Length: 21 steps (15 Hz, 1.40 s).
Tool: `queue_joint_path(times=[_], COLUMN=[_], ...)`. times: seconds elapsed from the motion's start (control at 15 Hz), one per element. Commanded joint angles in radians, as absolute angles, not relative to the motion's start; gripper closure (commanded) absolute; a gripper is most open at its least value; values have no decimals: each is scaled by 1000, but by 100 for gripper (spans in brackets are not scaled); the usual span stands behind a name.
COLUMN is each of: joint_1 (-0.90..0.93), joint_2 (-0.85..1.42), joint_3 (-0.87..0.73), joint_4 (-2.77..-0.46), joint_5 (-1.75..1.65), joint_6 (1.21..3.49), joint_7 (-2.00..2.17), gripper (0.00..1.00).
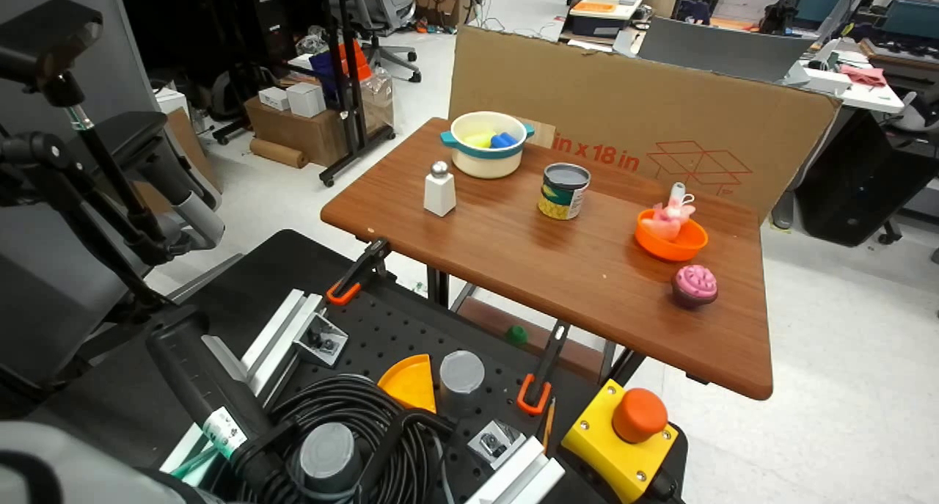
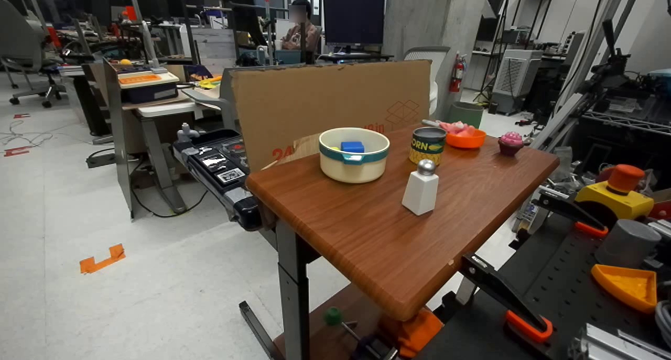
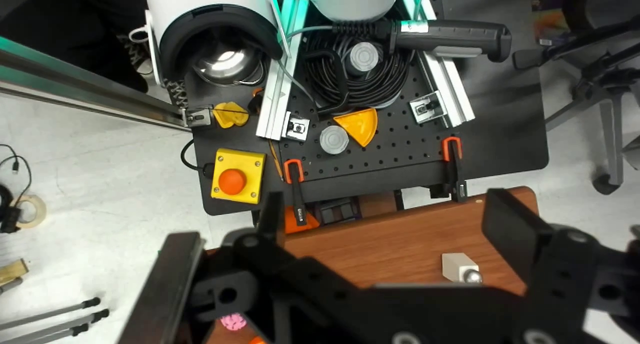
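Note:
My gripper (image 3: 386, 200) shows only in the wrist view, with its black fingers wide apart and nothing between them. It is high above the wooden table (image 1: 543, 269). A white shaker with a silver top (image 3: 456, 267) appears below, near the right finger; it stands upright in both exterior views (image 1: 439, 194) (image 2: 421, 192). A cream pot with a teal band (image 1: 486, 168) holds a blue block (image 1: 504, 140) and something yellow (image 1: 480, 139). A corn can (image 1: 562, 198) stands mid-table. An orange bowl (image 1: 671, 251) holds a pink toy (image 1: 664, 221). A pink-topped cupcake (image 1: 695, 285) sits beside it.
A cardboard sheet (image 1: 623, 104) stands along the table's far edge. The black robot bench (image 3: 390, 176) adjoins the near edge, with two orange-tipped clamps (image 3: 297, 194) (image 3: 454, 168). A yellow box with a red button (image 3: 239, 176), coiled cable (image 3: 360, 81) and metal rails (image 3: 282, 93) are on it.

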State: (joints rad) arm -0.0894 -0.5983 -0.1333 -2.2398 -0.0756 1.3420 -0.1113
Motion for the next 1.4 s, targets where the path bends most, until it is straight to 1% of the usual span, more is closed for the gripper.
queue_joint_path(times=[0.0, 0.2, 0.27, 1.33], joint_1=[-80, -80, -87, -104], joint_2=[-534, -533, -543, -511], joint_3=[-138, -143, -135, -173], joint_4=[-2168, -2155, -2190, -2133], joint_5=[-79, -81, -77, -72], joint_6=[1281, 1278, 1313, 1285], joint_7=[-140, -162, -133, -153], gripper=[0, 0, 0, 0])
